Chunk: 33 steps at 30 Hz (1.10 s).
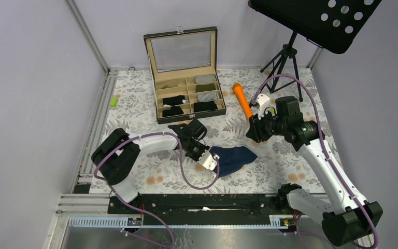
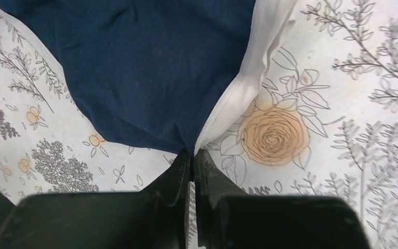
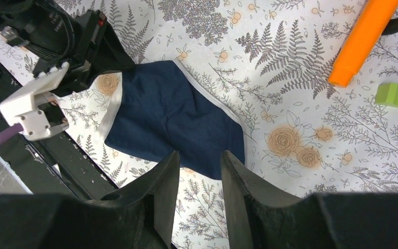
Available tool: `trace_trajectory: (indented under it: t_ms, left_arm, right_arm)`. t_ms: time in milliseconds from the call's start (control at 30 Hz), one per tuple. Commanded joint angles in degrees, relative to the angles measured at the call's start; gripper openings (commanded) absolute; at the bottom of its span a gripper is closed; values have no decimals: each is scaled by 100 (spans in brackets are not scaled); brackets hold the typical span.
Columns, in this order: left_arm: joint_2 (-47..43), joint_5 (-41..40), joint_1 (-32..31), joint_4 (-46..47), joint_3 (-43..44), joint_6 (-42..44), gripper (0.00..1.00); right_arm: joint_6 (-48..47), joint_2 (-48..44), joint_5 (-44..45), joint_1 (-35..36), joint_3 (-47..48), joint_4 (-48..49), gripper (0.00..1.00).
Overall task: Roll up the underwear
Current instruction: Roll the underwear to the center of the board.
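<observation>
Left wrist view: the two dark fingers (image 2: 179,174) of the left gripper (image 2: 192,158) are pressed together with hardly a gap. The pointed edge of the navy underwear (image 2: 134,67) runs in between their tips, a pinch on the corner where the white trim (image 2: 249,78) meets the blue fabric. A grip so close to the edge looks meant for lifting or turning the hem over to begin a roll.

Outward from the pinch, the garment lies spread and mostly flat on the floral cloth (image 2: 342,155), toward the front middle of the table, just beside the left wrist.

Right wrist view: the right gripper (image 3: 197,161) hangs in the air to the garment's right. Its jaws are parted about halfway with nothing between them — probably ready to steady or help fold the fabric.

Farther back, an orange stick (image 1: 242,101) lies well apart from the garment. A compartment box (image 1: 157,101) with its lid raised holds small dark and grey bundles, likely where finished rolls go.
</observation>
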Motion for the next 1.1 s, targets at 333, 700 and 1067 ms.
trace_trajectory:
  t_ms: [333, 700, 1067]
  left_arm:
    - [-729, 1577, 791, -3787, 1882, -1993, 0]
    - [-1726, 1604, 673, -2014, 2074, -4352, 0]
    - [878, 340, 1610, -135, 3529, -9076, 0]
  right_arm:
    - [-39, -10, -60, -34, -320, 329, 43]
    - [250, 75, 25, -109, -258, 483, 42]
    - [905, 314, -152, -639, -304, 614, 41]
